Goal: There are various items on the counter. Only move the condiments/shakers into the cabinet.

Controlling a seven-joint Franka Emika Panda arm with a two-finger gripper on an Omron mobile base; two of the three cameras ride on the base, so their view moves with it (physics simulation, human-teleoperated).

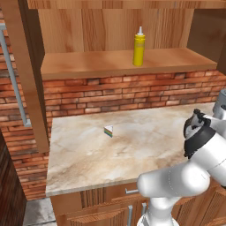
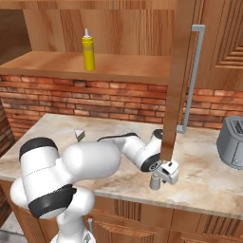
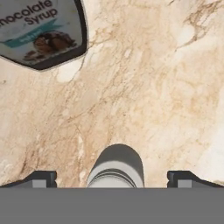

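1. Gripper – we see it spread wide, nothing held; the two tips sit at either side of the shaker, which stands upright between them, untouched as far as we can tell.
2. In the right base view the gripper hangs low over the counter, pointing down, with the shaker just under it near the front edge. We judge this is the line-up for a grasp: jaws straddle the cap so closing would pinch it from both sides.
3. Dark bottle stands near the shaker – label reads chocolate syrup; not yet moved.
4. Yellow bottle stands upright on the cabinet shelf – that one looks done.
5. Rainbow wedge sits mid-counter, well apart from the gripper; not a condiment, so we judge it stays.
6. Surface: beige veined marble over wooden drawers, brick backsplash behind.
7. Cabinet door hangs open, its edge right above the arm's wrist – collision risk on the lift. Toaster at far right.
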